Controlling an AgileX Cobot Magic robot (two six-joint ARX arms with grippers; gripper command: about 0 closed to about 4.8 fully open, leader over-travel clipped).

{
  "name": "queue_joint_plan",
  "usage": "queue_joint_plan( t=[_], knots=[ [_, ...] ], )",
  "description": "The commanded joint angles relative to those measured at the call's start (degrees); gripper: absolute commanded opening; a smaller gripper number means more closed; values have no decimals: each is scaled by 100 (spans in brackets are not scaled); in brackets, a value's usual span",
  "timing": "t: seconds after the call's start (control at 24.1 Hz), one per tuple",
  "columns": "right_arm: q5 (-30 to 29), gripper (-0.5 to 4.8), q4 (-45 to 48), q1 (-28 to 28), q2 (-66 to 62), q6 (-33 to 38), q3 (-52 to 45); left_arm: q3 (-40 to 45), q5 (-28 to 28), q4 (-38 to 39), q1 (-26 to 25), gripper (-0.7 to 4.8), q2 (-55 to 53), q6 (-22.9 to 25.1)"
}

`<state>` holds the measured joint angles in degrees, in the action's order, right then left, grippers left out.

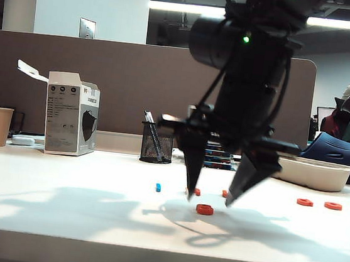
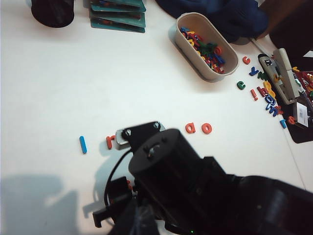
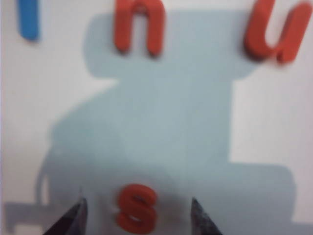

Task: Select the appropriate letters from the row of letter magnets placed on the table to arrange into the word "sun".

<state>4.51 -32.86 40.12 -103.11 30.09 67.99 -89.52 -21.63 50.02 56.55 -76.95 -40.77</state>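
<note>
The small orange-red plastic letter "s" (image 3: 137, 207) is lying flat on the wide white smooth table (image 1: 59, 206), in front of the row of letter magnets. It is being straddled by the right gripper (image 1: 208, 200), whose two dark fingertips are standing spread on either side without touching it. So the placing of the first letter is judged to be finishing. The orange-red "u" (image 3: 274, 32) and "n" (image 3: 139, 27) are waiting in the row behind, beside a thin blue bar-shaped magnet (image 3: 28, 19). Next, the "u" is to be reached for and set just beside the "s". The left gripper is being shown at the bottom of the left wrist view.
</note>
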Motion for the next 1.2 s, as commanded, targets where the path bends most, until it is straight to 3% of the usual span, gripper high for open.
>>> queue_joint_plan(
  t=[0.04,0.29,0.87,1.2],
  knots=[
    [15,267,-127,-15,35,-179,457,-26,-17,-35,7,-5,24,4],
    [442,267,-59,-46,31,-369,1058,-26,-17,-35,7,-5,24,4],
    [391,267,-155,-914,-138,-566,1141,-26,-15,-33,7,-5,24,4],
    [293,267,-35,-997,-610,-452,1141,-26,-7,-35,7,-5,24,4]
  ],
)
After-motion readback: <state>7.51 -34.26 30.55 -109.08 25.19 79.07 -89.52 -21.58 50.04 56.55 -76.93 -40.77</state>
